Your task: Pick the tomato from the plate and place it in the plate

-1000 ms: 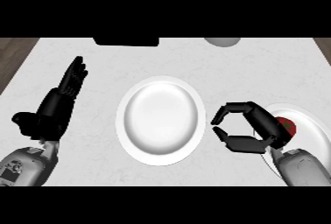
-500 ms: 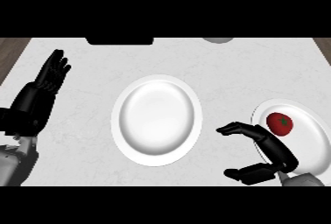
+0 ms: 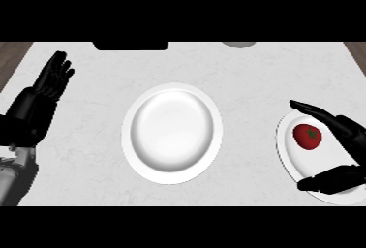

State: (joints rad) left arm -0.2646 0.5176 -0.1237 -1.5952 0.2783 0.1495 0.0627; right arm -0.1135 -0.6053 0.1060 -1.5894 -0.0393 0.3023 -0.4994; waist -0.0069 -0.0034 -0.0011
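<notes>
Head view: I see both of my hands from above, over the pale counter (image 3: 236,68).
Right hand: my right hand (image 3: 346,138) sits at the right edge, over the side plate (image 3: 289,155); fingers and thumb are spread wide apart, holding nothing.
Fingers: the upper fingers (image 3: 314,112) reach leftward past the top of the tomato (image 3: 307,136); the lower part of the hand lies across the plate's bottom rim (whether it touches the plate, I cannot tell).
Tomato: red with a small green stem mark, it lies on the side plate, in the gap between the upper fingers and the lower part of the hand; I see no contact with either.
Side plate: white, at the right edge of the view, partly covered by my hand.
Centre plate: a larger white plate (image 3: 172,132) sits mid-counter, well apart from the side plate, with nothing on it.
Left hand: my left hand (image 3: 43,94) is at the left edge, fingers straight and pointing up, resting open (nothing near it).
Far edge: a dark object (image 3: 130,45) and a pale rounded one (image 3: 238,44) show at the counter's back edge; I cannot tell what they are.
</notes>
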